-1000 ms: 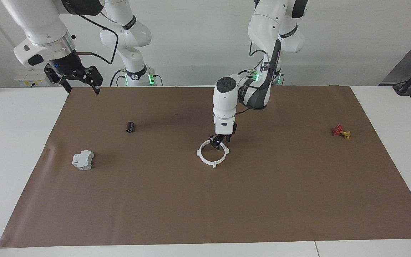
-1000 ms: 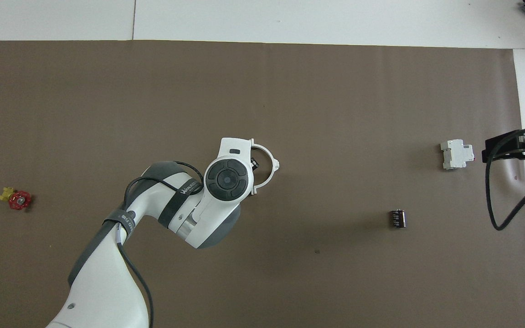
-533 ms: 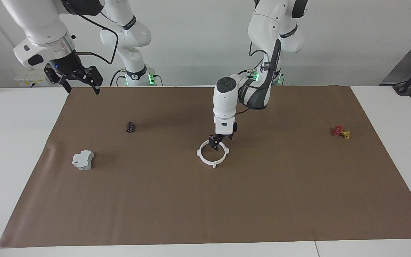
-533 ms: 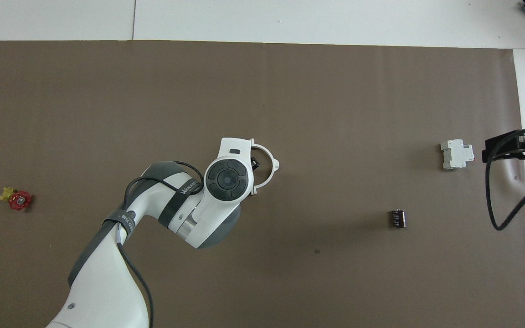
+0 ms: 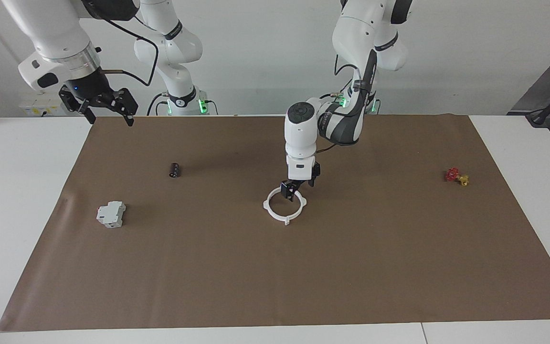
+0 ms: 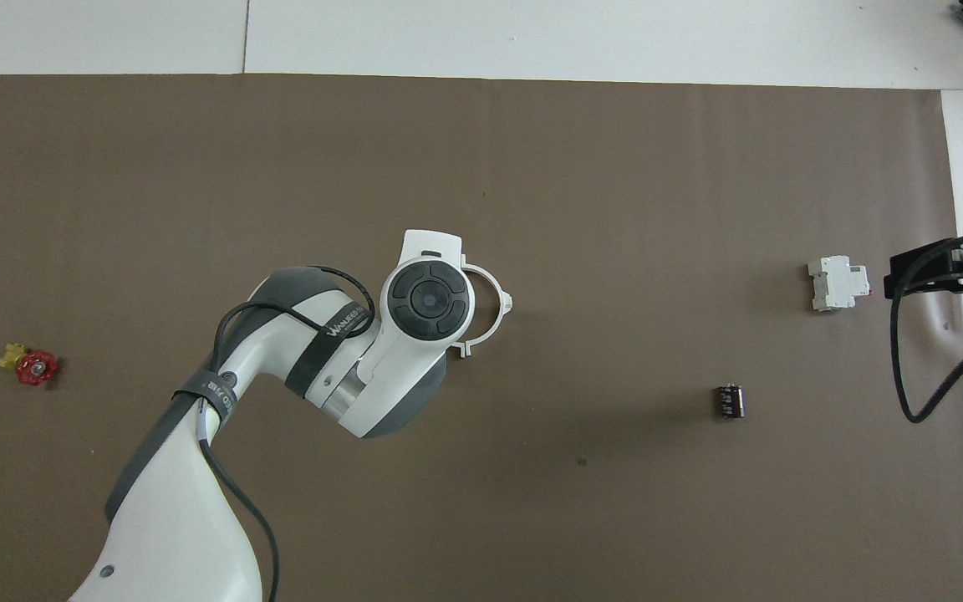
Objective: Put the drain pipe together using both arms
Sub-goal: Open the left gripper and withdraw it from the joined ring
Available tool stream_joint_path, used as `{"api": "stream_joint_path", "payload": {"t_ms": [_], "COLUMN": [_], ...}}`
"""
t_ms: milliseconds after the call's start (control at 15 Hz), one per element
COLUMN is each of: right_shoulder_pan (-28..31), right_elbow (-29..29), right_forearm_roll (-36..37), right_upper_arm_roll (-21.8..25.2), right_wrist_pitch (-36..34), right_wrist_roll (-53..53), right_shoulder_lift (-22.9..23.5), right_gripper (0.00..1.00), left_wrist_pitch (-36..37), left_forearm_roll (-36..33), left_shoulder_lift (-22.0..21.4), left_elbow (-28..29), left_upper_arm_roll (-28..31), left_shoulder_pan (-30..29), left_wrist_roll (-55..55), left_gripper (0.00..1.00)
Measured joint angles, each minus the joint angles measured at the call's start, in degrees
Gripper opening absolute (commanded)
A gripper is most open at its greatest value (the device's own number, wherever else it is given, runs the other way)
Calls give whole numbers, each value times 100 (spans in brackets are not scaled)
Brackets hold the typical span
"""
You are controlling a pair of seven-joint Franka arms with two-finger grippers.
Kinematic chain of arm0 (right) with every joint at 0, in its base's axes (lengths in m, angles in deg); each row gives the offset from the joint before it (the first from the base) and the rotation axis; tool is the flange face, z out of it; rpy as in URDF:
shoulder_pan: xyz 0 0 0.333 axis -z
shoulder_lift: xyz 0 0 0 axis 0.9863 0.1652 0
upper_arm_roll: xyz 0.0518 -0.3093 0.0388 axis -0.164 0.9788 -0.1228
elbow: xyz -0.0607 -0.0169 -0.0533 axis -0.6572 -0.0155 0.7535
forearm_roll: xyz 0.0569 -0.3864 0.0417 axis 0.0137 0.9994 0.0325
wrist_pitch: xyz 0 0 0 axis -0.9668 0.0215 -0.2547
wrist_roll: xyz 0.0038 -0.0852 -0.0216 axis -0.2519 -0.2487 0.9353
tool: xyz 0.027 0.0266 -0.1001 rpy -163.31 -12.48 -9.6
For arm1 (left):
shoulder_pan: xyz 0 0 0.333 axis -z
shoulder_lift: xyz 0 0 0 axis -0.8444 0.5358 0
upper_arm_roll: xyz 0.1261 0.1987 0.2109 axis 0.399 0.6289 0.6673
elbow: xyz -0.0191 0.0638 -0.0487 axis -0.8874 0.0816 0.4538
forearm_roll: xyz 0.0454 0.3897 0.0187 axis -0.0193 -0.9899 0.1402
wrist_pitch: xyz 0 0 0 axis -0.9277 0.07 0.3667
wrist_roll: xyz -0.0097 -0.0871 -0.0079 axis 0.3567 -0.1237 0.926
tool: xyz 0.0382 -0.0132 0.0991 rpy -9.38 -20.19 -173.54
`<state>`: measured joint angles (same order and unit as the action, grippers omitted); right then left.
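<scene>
The drain pipe (image 5: 286,220) lies on the brown mat as one joined white ring with small tabs, near the middle of the table. My left gripper (image 5: 291,189) hangs open just over the ring's edge toward the left arm's end, with nothing between its fingers. In the overhead view the left wrist covers the gripper and half of the drain pipe (image 6: 505,303). My right gripper (image 5: 110,117) waits open and raised over the mat's corner at the right arm's end of the table, and it shows at the edge of the overhead view (image 6: 895,278).
A grey-white boxy block (image 5: 111,214) (image 6: 838,283) and a small dark cylinder (image 5: 174,170) (image 6: 729,400) lie toward the right arm's end. A red and gold valve (image 5: 456,176) (image 6: 30,364) lies toward the left arm's end.
The left gripper has lifted slightly off the ring and its wrist has shifted a little. The ring stays where it lay. The right arm has not moved.
</scene>
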<state>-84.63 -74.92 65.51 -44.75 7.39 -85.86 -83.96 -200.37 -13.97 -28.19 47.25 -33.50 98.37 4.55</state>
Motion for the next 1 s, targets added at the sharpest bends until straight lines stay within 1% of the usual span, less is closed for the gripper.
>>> {"api": "stream_joint_path", "payload": {"t_ms": [133, 267, 533, 1000], "right_shoulder_pan": [0, 0, 0, 0], "right_elbow": [0, 0, 0, 0], "right_forearm_roll": [0, 0, 0, 0], "right_upper_arm_roll": [0, 0, 0, 0], "right_wrist_pitch": [0, 0, 0, 0], "right_wrist_roll": [0, 0, 0, 0], "right_shoulder_lift": [0, 0, 0, 0], "right_gripper": [100, 100, 100, 100], "left_wrist_pitch": [416, 740, 1433, 2115], "left_forearm_roll": [-9, -10, -12, -13], "left_shoulder_lift": [-67, -261, -759, -1360], "left_elbow": [-230, -352, -380, -394], "left_upper_arm_roll": [27, 44, 60, 94], "left_shoulder_pan": [-124, -346, -820, -1911], "left_wrist_roll": [380, 851, 1999, 4376], "left_gripper": [100, 100, 100, 100]}}
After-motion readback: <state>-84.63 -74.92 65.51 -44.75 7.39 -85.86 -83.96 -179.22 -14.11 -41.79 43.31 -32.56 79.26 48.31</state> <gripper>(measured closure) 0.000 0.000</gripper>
